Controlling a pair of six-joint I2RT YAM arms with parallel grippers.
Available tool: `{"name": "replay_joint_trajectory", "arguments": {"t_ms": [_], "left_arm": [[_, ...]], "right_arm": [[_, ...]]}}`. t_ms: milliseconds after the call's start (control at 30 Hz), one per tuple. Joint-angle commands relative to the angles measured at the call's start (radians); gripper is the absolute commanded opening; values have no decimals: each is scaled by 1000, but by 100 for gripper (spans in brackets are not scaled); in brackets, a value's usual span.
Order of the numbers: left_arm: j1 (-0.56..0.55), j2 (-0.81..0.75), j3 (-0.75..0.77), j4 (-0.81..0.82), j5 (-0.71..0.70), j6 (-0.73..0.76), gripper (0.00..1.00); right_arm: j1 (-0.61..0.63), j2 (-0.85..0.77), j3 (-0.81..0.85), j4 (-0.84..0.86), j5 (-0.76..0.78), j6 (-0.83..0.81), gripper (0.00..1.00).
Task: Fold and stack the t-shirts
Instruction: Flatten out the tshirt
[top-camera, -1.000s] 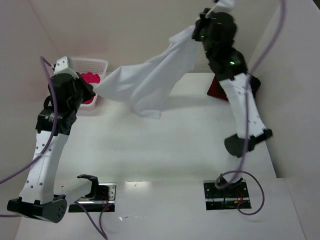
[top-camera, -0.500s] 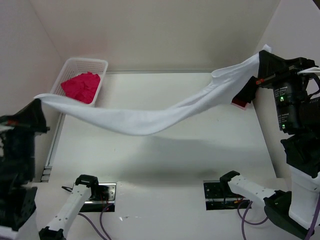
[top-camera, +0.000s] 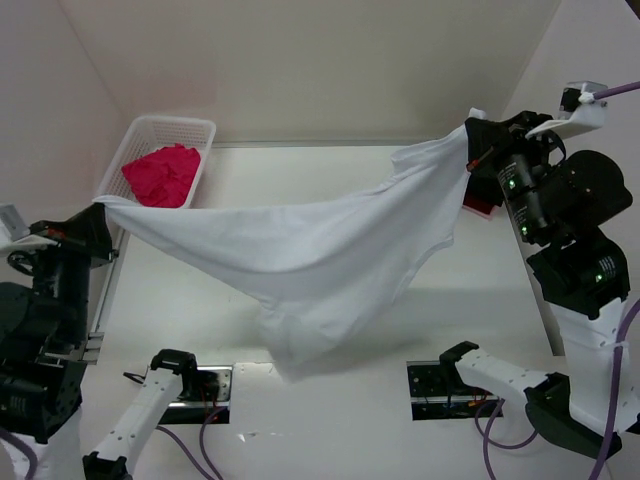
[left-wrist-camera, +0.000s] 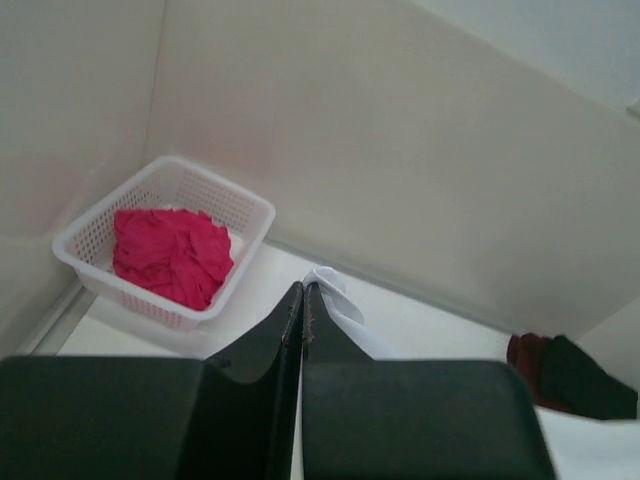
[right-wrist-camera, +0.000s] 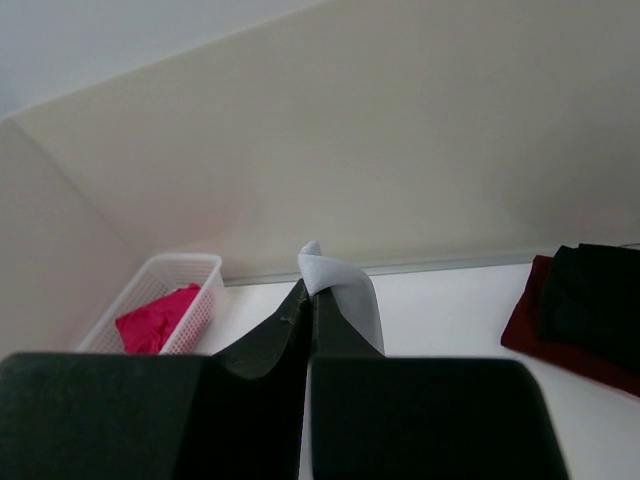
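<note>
Left gripper (left-wrist-camera: 303, 292) and right gripper (right-wrist-camera: 306, 288) pinch tight on the soft white cloth t-shirt (top-camera: 320, 250) slung between their jaws; a taut band moments ago, it now sags open, seemingly ready to lay flat.

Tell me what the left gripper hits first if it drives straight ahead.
Beyond the white t-shirt it pinches, the left gripper likely meets the back wall, passing right of the basket; depth is unclear.

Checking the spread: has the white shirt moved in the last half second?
Yes. The white shirt has sagged toward the bottom of the overhead view, its lowest fold now farther from the basket.
</note>
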Motion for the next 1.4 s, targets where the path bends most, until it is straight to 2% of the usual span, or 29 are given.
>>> {"name": "replay_joint_trajectory", "arguments": {"t_ms": [0,233,267,367,433,500,600,633,700,733,767,800,833,900,1033,1133,1367], "left_arm": [[-1,-15,-78,16,74,-33,0],[-1,-35,-240,-32,268,-160,0],[-1,-64,-275,-79,332,-230,0],[-1,-182,-354,-123,380,-304,0],[-1,-251,-458,-206,491,-361,0],[8,-242,-499,-245,589,-361,0],[8,-144,-535,-294,737,-340,0],[8,-98,-512,-311,746,-314,0],[8,-29,-472,-392,664,-251,0],[8,3,-461,-419,639,-226,11],[8,35,-461,-455,619,-209,37],[8,90,-461,-455,607,-182,56],[8,123,-461,-444,590,-182,80],[8,141,-443,-400,537,-182,100],[8,287,-400,-260,487,-129,100],[8,417,-400,-74,568,-41,100],[-38,779,-308,65,647,101,100]], "right_arm": [[2,11,-46,41,-6,-6,0],[2,39,-149,115,-17,5,0],[2,59,-159,115,-17,5,0],[2,105,-159,115,-38,5,0],[2,128,-195,115,-49,26,0],[2,139,-227,115,-49,38,0],[2,168,-298,125,-60,57,0],[2,168,-322,125,-60,66,0],[2,197,-347,135,-60,92,0],[2,197,-347,135,-60,92,0],[2,208,-359,135,-60,92,0],[2,220,-360,144,-60,101,0],[2,237,-360,144,-60,101,0],[2,246,-350,144,-51,101,0],[2,278,-350,144,-42,101,0],[2,287,-364,165,-41,110,0],[2,287,-448,187,-60,173,0]]}}
